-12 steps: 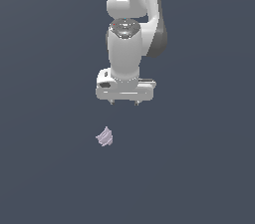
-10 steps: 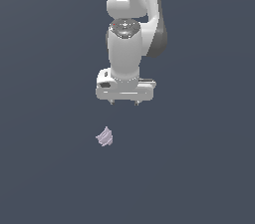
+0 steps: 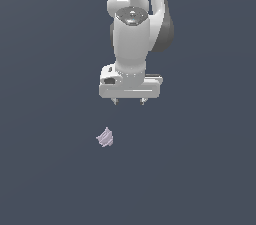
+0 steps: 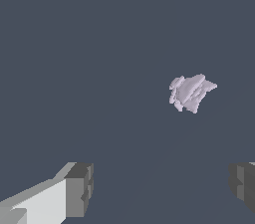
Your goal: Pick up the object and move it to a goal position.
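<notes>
small pale lilac-grey jagged-edged lump (image 3: pixel 105 138): 1 | white robot arm (image 3: pixel 133 34): 1 | white two-fingered gripper (image 3: pixel 129 101): 1 | dark grey finger pads (image 4: pixel 79 189): 2 | plain dark slate-blue floor (image 3: pixel 45 94): 1

My gripper (image 3: pixel 129 101) was glossy white with small dark grey fingertips (image 4: pixel 79 189), hung from an arm of the same white with a dark grey joint band. The object (image 3: pixel 105 138) was a pale lilac-grey, lightly ridged in paler streaks. Everything sat against a flat, plain slate-blue ground (image 3: pixel 45 69).
</notes>
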Tool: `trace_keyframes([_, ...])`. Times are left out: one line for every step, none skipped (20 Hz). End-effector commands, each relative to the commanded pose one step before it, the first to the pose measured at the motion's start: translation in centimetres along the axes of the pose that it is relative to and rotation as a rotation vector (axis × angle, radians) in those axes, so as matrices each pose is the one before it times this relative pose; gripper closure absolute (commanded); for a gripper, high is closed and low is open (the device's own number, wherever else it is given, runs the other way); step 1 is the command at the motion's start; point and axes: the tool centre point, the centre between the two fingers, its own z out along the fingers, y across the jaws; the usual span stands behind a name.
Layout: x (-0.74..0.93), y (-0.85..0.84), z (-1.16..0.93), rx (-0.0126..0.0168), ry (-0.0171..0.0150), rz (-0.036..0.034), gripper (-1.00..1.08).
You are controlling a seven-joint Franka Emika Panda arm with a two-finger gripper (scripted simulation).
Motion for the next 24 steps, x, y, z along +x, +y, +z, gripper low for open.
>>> trace_keyframes([0.023,-0.007,-0.03,-0.00006,0.00087,-0.0005,-0.92])
trace_keyframes([-0.012,0.04,0.06,-0.00002,-0.00111,0.00175,-0.92])
trace_keyframes([0.039,0.034,0.04,0.00015,-0.00027,0.00283,-0.92])
trace_keyframes([0.071,0.053,0.056,0.00027,-0.00022,0.00472,-0.92])
trace_keyframes([0.092,0.074,0.089,0.00035,-0.00055,0.00663,-0.92])
trace_keyframes([0.111,0.103,0.125,0.00041,-0.00094,0.00859,-0.92])
trace_keyframes([0.132,0.128,0.159,0.00046,-0.00128,0.01052,-0.92])
trace_keyframes([0.154,0.151,0.191,0.0005,-0.00157,0.01236,-0.92])
trace_keyframes([0.175,0.172,0.218,0.00054,-0.00178,0.01405,-0.92])
trace_keyframes([0.2,0.19,0.244,0.00057,-0.00193,0.01578,-0.92])
trace_keyframes([0.227,0.207,0.272,0.00058,-0.00209,0.01759,-0.92])
trace_keyframes([0.251,0.227,0.302,0.00057,-0.0023,0.01937,-0.92])
trace_keyframes([0.276,0.247,0.336,0.00054,-0.00255,0.02126,-0.92])
trace_keyframes([0.301,0.266,0.37,0.00048,-0.00277,0.02311,-0.92])
trace_keyframes([0.328,0.283,0.404,0.00041,-0.00296,0.02498,-0.92])
trace_keyframes([0.355,0.299,0.439,0.0003,-0.00316,0.02685,-0.92])
trace_keyframes([0.383,0.315,0.476,0.00017,-0.00336,0.02872,-0.92])
trace_keyframes([0.41,0.329,0.514,0.00002,-0.00354,0.03057,-0.92])
trace_keyframes([0.438,0.342,0.553,-0.00017,-0.0037,0.03241,-0.92])
trace_keyframes([0.465,0.353,0.592,-0.00038,-0.00385,0.03421,-0.92])
trace_keyframes([0.492,0.362,0.632,-0.00063,-0.00397,0.03596,-0.92])
trace_keyframes([0.488,0.347,0.632,-0.00083,-0.00383,0.03541,-0.92])
trace_keyframes([0.462,0.317,0.604,-0.00098,-0.00353,0.03335,-0.92])
trace_keyframes([0.436,0.29,0.576,-0.00108,-0.00324,0.03132,-0.92])
